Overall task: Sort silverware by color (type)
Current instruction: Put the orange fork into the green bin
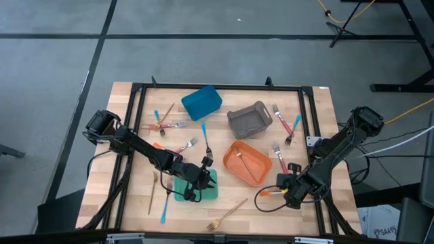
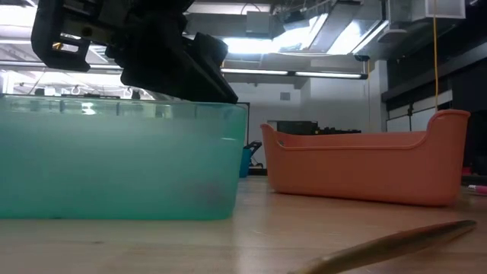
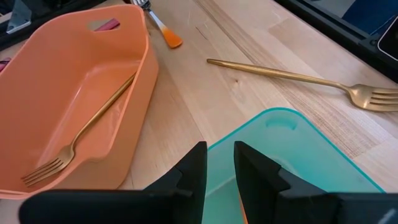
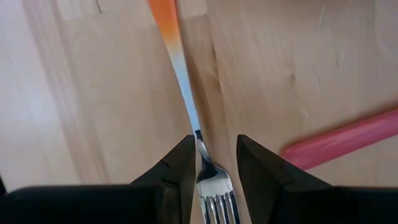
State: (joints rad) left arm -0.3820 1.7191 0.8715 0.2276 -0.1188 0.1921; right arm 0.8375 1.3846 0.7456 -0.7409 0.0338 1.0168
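Observation:
My left gripper (image 1: 201, 177) (image 3: 219, 163) hovers open over the teal bin (image 1: 211, 192) (image 3: 292, 146), touching nothing. My right gripper (image 1: 283, 192) (image 4: 216, 144) is near the table's front right, part open over an orange-handled fork (image 1: 270, 193) (image 4: 186, 87). A gold fork (image 3: 81, 134) lies in the orange bin (image 1: 234, 150) (image 3: 74, 56). Another gold fork (image 1: 227, 215) (image 3: 292, 76) lies flat on the wood in front of the teal bin. Pink, blue and gold utensils are scattered across the table. My right gripper does not hold the orange-handled fork yet; its open fingers are on either side of the silver neck and head, with gaps. The fingers lie along the fork, whose orange end (image 4: 165, 12) points away from them. It lies on the wood.
The blue bin (image 1: 201, 102) and grey bin (image 1: 249, 119) stand at the far side. Forks lie near the blue bin (image 1: 166, 124), a blue one (image 1: 205, 139) sits mid-table, pink ones (image 1: 279, 157) (image 4: 339, 142) are on the right, and gold (image 1: 153, 192) and blue (image 1: 165, 207) ones front left.

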